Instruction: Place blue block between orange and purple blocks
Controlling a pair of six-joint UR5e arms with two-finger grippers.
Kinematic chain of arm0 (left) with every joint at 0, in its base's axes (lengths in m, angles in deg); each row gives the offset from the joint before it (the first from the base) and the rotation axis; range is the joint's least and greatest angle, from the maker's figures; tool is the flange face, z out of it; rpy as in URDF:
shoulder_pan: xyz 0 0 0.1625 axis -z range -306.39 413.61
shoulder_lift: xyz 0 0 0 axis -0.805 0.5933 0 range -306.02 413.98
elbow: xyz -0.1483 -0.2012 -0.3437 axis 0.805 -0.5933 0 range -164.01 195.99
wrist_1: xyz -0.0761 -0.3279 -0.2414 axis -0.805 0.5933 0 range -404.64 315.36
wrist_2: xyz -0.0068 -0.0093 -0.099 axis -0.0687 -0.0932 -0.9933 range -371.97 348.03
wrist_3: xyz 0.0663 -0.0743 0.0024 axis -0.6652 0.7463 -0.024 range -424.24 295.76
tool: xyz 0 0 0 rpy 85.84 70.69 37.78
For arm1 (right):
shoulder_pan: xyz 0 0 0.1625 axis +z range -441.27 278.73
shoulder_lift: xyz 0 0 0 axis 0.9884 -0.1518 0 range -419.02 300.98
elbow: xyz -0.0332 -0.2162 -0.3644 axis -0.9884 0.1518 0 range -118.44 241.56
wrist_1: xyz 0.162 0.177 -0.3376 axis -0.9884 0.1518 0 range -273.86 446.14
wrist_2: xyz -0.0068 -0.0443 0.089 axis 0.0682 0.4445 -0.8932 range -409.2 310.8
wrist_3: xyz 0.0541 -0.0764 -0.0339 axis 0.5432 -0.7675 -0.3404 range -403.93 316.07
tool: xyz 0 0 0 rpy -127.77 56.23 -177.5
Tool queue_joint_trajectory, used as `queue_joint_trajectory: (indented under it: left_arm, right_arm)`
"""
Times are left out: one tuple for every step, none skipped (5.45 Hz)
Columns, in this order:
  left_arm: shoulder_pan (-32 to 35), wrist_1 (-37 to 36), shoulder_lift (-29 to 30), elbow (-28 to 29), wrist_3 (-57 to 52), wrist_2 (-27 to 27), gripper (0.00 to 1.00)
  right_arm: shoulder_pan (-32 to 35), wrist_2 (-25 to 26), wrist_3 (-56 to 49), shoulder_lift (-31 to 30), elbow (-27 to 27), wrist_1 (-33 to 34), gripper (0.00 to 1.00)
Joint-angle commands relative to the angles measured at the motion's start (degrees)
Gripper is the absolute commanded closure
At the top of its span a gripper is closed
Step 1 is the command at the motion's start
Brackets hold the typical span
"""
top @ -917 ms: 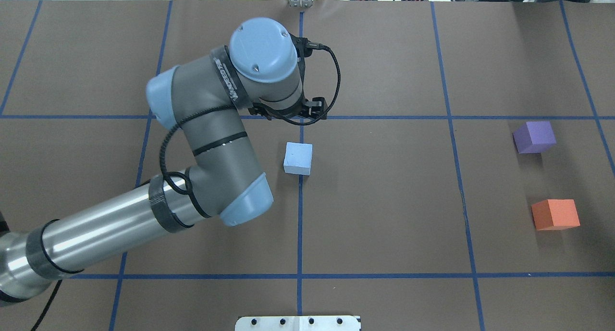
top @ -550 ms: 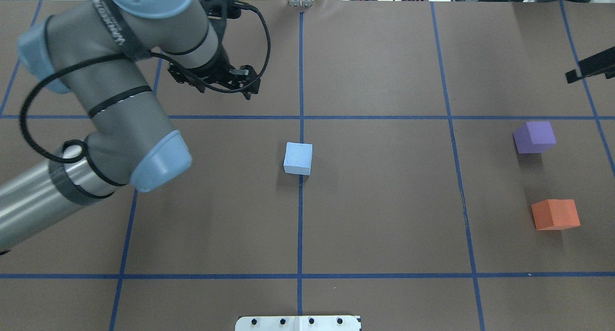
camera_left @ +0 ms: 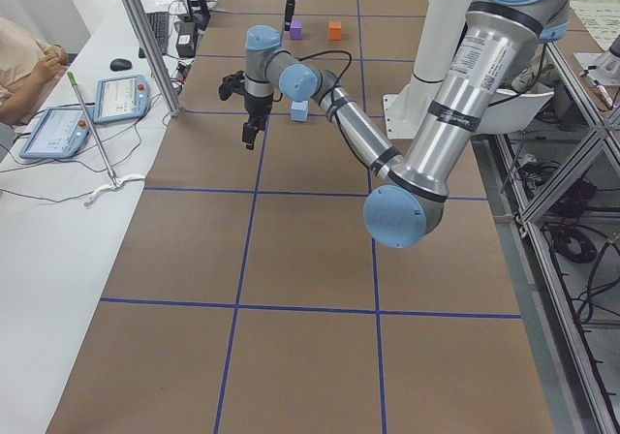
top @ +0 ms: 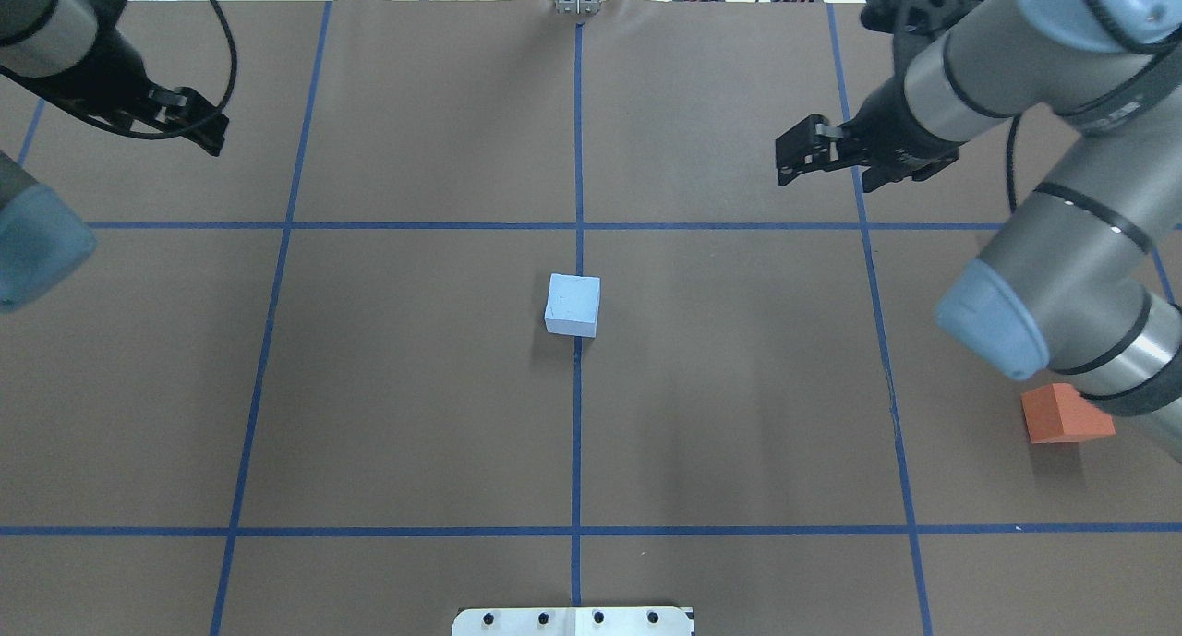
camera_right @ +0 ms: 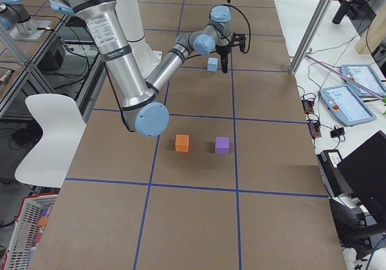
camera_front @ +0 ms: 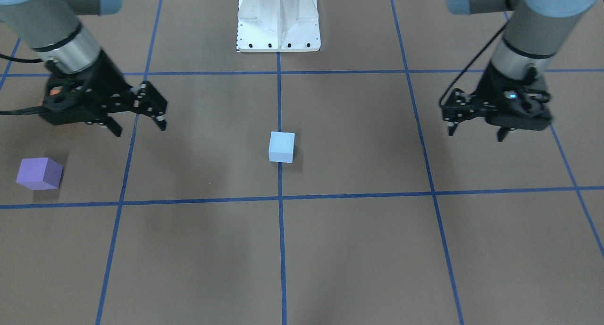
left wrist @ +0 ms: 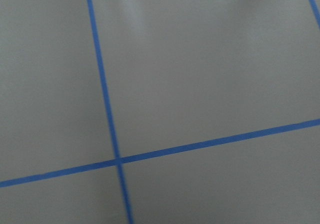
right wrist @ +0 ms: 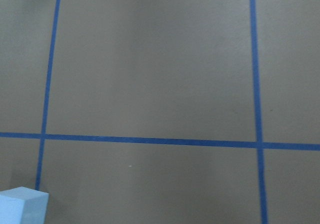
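The blue block (top: 572,305) lies alone at the table's middle on a blue grid line; it also shows in the front view (camera_front: 281,146) and at the right wrist view's bottom left corner (right wrist: 22,206). The orange block (top: 1062,414) lies at the right, partly under my right arm. The purple block (camera_front: 38,173) shows in the front view but is hidden by that arm in the overhead view. My right gripper (top: 822,173) is open and empty, above the table right of and beyond the blue block. My left gripper (top: 171,133) is open and empty at the far left.
The table is brown paper with a blue tape grid (top: 577,225). The robot's white base plate (top: 572,621) sits at the near edge. Cables and equipment line the far edge. An operator's table with tablets (camera_left: 121,97) stands beyond it.
My left arm has swung away from the blue block to the far left. My right arm has come in from the right and now covers the purple block. The blocks have not moved.
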Motion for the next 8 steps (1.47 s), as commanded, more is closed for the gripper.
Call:
queue_joint_trajectory:
  left_arm:
    - [11.6, -0.2, -13.4, 2.8, -23.9, -6.2, 0.00]
    - [21.7, 0.3, -17.1, 7.3, -30.9, -8.4, 0.00]
    - [30.0, 0.6, -20.6, 14.0, -39.5, -14.7, 0.00]
    - [33.1, 0.7, -22.2, 12.8, -40.1, -15.1, 0.00]
    - [33.0, 0.9, -22.5, 11.5, -39.5, -15.0, 0.00]
    - [33.0, 1.0, -22.5, 11.5, -39.5, -15.1, 0.00]
    - [33.0, 1.1, -22.5, 11.3, -39.5, -15.0, 0.00]
    - [32.8, 1.1, -22.5, 11.3, -39.5, -14.9, 0.00]
  right_arm:
    - [-9.6, 7.2, 5.4, 13.2, 8.9, 6.5, 0.00]
    - [-12.6, 9.7, 7.6, 19.1, 17.3, 6.3, 0.00]
    - [-14.3, 10.8, 7.6, 19.9, 20.7, 4.1, 0.00]
    - [-15.4, 11.2, 8.7, 20.1, 25.3, -0.3, 0.00]
    - [-16.6, 12.8, 9.4, 20.5, 30.0, -5.6, 0.00]
    - [-17.9, 14.3, 9.9, 21.6, 33.5, -6.5, 0.00]
    - [-18.7, 14.7, 10.9, 21.5, 33.6, -6.5, 0.00]
    - [-19.5, 15.7, 11.0, 21.3, 33.9, -6.8, 0.00]
